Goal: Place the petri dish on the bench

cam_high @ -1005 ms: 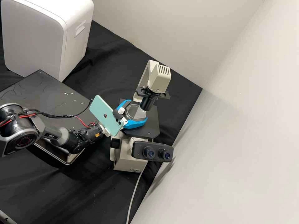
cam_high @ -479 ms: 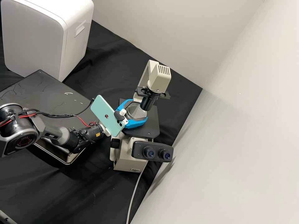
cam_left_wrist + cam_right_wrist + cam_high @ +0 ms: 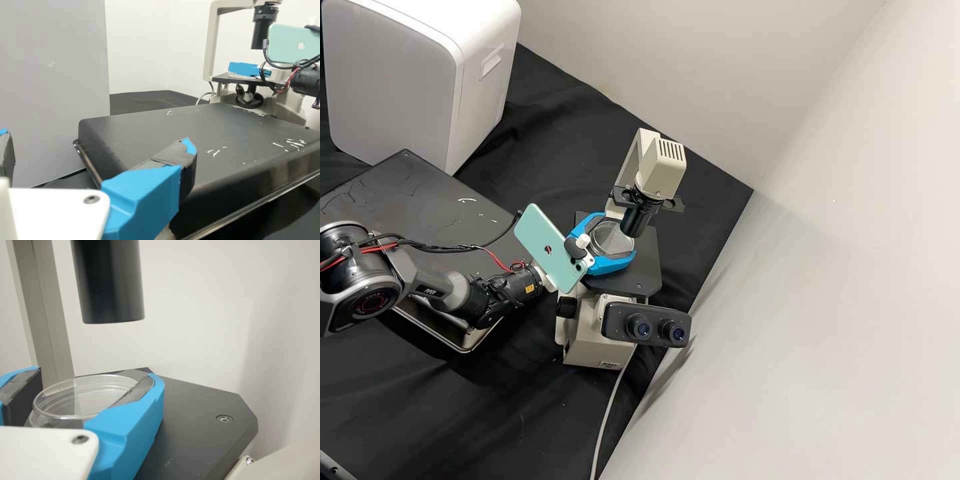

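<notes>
Contact first: your right fingers [image 3: 131,416] are closed on the petri dish [image 3: 82,396], held wide apart by its width, with a dark pad against each side of its clear rim, so the dish lies squarely between them. You get the same grip from the high view, where the right fingers [image 3: 608,265] wrap around the petri dish [image 3: 609,237]. Under the fingers and the dish is the black stage [image 3: 200,425] of the microscope [image 3: 597,337]. You cannot tell whether the dish's base rests on the stage or is just off it. Directly above the gap between the fingers hangs the dark condenser tube [image 3: 107,280], apart from the dish. Behind the fingers, on the wrist, sits a mint-green phone [image 3: 547,248].

Your left fingers [image 3: 145,197] stand wide apart with nothing between them. Just beyond their tips lies a black slab [image 3: 210,135], its top scuffed with pale marks. A white cabinet [image 3: 55,75] stands off to one side of them. Well beyond the tips, past the slab, you can make out the microscope and the right arm's phone.

The black cloth-covered surface [image 3: 453,413] lies below the right fingers and well apart from them, and the dish is not on it.
</notes>
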Available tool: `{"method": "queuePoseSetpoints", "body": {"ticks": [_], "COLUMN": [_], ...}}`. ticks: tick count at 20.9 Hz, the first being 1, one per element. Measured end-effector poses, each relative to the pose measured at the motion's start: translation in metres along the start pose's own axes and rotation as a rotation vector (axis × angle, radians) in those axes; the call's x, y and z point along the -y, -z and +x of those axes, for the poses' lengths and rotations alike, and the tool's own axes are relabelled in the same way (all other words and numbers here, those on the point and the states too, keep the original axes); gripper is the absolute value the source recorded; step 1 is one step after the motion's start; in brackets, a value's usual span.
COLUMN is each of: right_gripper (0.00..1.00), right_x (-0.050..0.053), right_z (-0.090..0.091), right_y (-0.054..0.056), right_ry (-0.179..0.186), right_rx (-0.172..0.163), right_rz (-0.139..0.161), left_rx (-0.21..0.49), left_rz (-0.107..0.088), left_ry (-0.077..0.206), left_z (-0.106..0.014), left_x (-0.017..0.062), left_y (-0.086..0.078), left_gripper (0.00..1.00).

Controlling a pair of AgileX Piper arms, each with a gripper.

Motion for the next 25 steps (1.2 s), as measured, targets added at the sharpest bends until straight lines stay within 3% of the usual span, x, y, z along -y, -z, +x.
{"method": "queuePoseSetpoints", "body": {"ticks": [6,10,19,25], "right_gripper": [0.00,0.00,0.00,0.00], "right_x": [0.001,0.002,0.007,0.013], "right_z": [-0.002,-0.012,-0.044,-0.058], "right_y": [-0.001,-0.001,0.011,0.022], "right_ry": [0.002,0.001,0.037,0.064], "right_rx": [-0.001,-0.010,-0.034,-0.057], "right_rz": [-0.001,-0.003,0.042,0.043], "left_rx": [0.000,0.000,0.000,0.000], "left_rz": [0.000,0.000,0.000,0.000], "left_ry": [0.000,0.000,0.000,0.000], "left_z": [0.000,0.000,0.000,0.000], "left_x": [0.0000,0.0000,0.0000,0.0000], "left_y": [0.000,0.000,0.000,0.000], "left_gripper": [1.00,1.00,1.00,1.00]}}
